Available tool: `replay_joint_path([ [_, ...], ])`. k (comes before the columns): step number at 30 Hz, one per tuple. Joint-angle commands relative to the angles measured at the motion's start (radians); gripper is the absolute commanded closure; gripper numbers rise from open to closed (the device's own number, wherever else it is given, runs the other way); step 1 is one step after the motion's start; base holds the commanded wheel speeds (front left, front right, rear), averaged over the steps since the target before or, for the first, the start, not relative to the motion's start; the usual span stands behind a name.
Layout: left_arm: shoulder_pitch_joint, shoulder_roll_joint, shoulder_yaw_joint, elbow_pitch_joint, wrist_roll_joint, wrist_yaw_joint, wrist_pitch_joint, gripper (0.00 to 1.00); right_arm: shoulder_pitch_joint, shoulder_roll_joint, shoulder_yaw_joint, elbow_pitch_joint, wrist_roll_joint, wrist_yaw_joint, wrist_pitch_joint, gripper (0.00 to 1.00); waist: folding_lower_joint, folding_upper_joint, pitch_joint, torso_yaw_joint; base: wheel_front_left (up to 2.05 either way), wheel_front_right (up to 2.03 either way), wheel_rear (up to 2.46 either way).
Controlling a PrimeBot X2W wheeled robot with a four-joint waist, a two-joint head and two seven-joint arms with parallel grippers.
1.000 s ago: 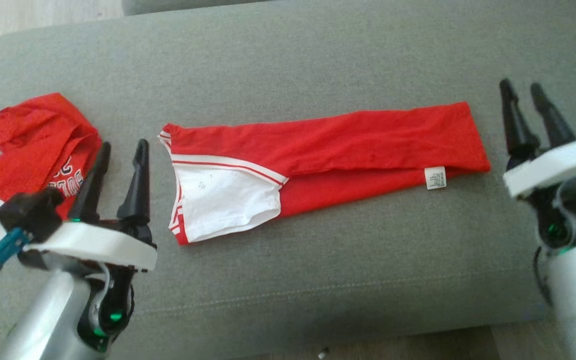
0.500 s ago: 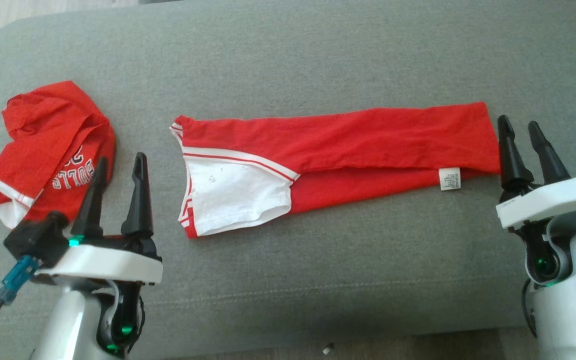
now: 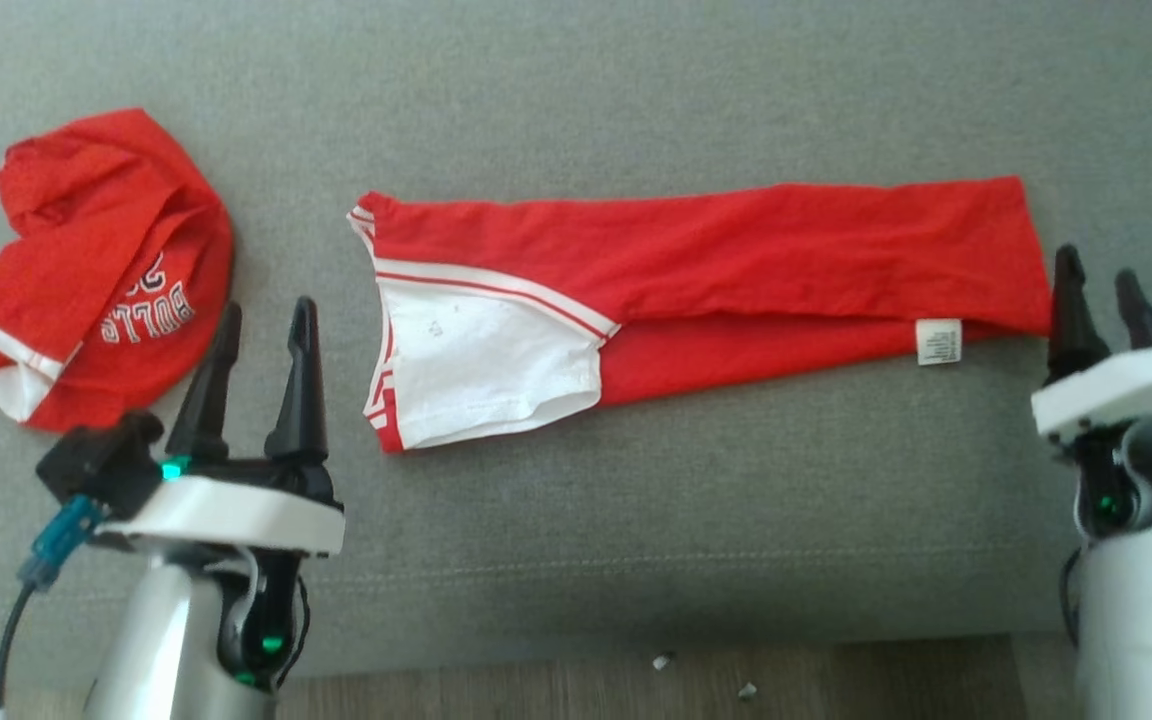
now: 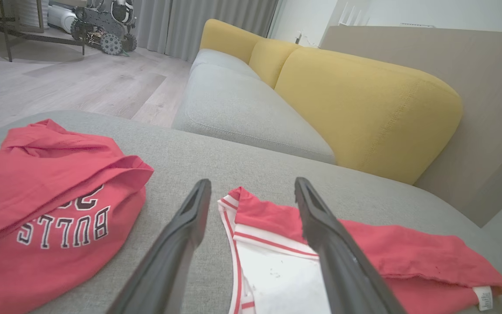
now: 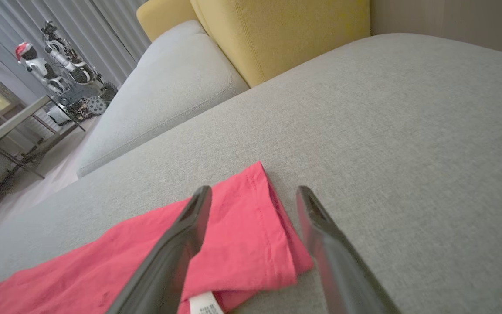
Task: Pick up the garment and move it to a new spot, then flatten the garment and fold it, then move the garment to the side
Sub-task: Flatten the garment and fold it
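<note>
The garment [image 3: 736,260], folded into a long red strip with a white panel at one end, lies flat across the middle of the grey cushion [image 3: 636,100]. The left gripper [image 3: 267,307] hovers over the cushion's near left part, fingers spread and empty; the right gripper [image 3: 1096,262] stands toward the cushion's right end, fingers likewise apart, holding nothing. A crumpled red jersey [image 3: 96,250] lies at the cushion's left end.

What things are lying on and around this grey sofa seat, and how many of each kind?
Long, flattened red-and-white fabric garment: 1
Crumpled red fabric jersey with BULLS lettering: 1
Small pale scraps on the wooden floor: 2
Total: 4
</note>
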Motion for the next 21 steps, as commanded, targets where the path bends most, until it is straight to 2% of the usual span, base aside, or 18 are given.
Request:
replay_joint_path([
  [1, -0.058, 0.002, 0.038, -0.033, 0.014, -0.006, -0.008, 0.00, -0.060, -0.008, 0.008, -0.011, -0.031, 0.006, 0.003, 0.00, 0.0000, 0.0000, 0.030, 0.009, 0.00, 0.00, 0.00],
  [6, -0.084, -0.011, 0.043, -0.024, 0.021, -0.015, -0.008, 0.00, -0.119, -0.023, -0.018, 0.040, -0.086, 0.006, 0.023, 0.00, 0.0000, 0.0000, 0.082, 0.024, 0.00, 0.00, 0.00],
  [15, -0.116, -0.023, 0.046, -0.015, 0.033, -0.022, -0.008, 0.00, -0.176, -0.042, -0.060, 0.103, -0.117, 0.006, 0.064, 0.00, 0.0000, 0.0000, 0.132, 0.041, 0.00, 0.00, 0.00],
  [21, -0.133, -0.027, 0.046, -0.013, -0.016, -0.023, -0.008, 0.00, -0.197, -0.035, -0.077, 0.138, -0.124, 0.006, 0.090, 0.00, 0.0000, 0.0000, 0.143, 0.044, 0.00, 0.00, 0.00],
])
